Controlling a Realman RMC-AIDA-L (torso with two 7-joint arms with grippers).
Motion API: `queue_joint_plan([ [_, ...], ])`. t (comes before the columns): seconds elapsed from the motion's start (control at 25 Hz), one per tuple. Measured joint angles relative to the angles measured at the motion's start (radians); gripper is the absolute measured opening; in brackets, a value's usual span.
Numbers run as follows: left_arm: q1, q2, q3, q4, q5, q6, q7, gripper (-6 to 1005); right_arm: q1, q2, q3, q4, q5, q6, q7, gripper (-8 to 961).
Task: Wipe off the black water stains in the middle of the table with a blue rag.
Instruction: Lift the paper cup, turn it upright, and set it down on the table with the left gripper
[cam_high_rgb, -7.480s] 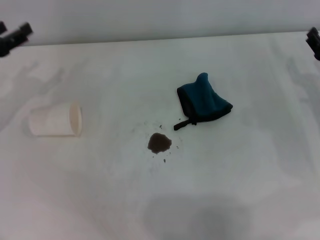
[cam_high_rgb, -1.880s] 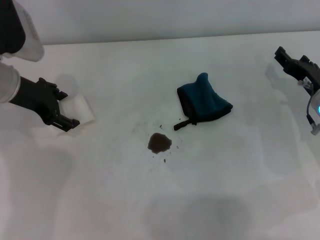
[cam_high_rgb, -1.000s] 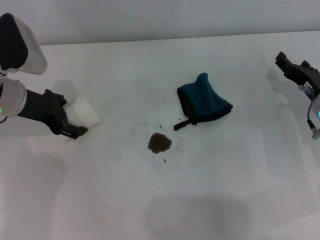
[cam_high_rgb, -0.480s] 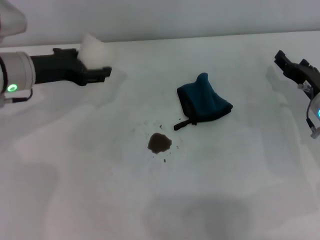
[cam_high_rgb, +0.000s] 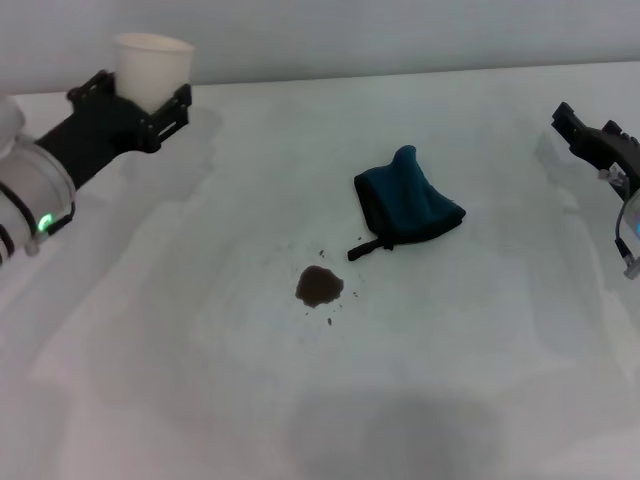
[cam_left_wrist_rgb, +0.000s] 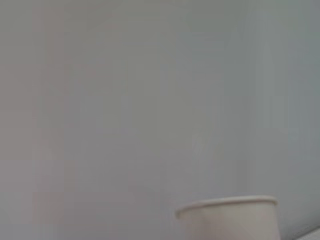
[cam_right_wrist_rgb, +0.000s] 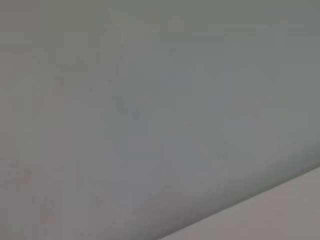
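White paper cup (cam_high_rgb: 152, 63), moments ago on its side at table's left, now upright at far left edge, clamped between fingers of left gripper (cam_high_rgb: 140, 100), likely being cleared out of wiping path. Wide plain white table (cam_high_rgb: 450, 380): small dark brown-black water stains (cam_high_rgb: 319, 286) at centre, untouched. Crumpled teal-blue rag with black edging (cam_high_rgb: 405, 205) just beyond, to right, apart from stains, loop tag pointing toward them. Right gripper (cam_high_rgb: 590, 135) hovers at far right edge, holding nothing; it is wide open.

Soft even light, faint shadows on table (cam_high_rgb: 480, 340); wrist views hazy.
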Motion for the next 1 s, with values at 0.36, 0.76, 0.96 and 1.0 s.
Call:
queue_joint_plan([
  [0.36,0.069,-0.009,0.0,0.18,-0.193,-0.117,0.411,723,0.01,-0.001,0.0,-0.001,0.0,-0.004,-0.001,829],
  [0.76,0.098,-0.011,0.0,0.233,-0.189,-0.214,0.476,724,0.009,-0.002,0.0,-0.001,0.0,-0.005,-0.005,829],
  [0.96,0.121,-0.011,0.0,0.235,-0.188,-0.215,0.483,725,0.004,-0.002,0.0,-0.002,0.0,-0.006,-0.006,829],
  [1.0,0.125,-0.011,0.0,0.237,-0.188,-0.215,0.488,726,0.003,-0.002,0.0,-0.002,0.0,-0.006,-0.007,829],
])
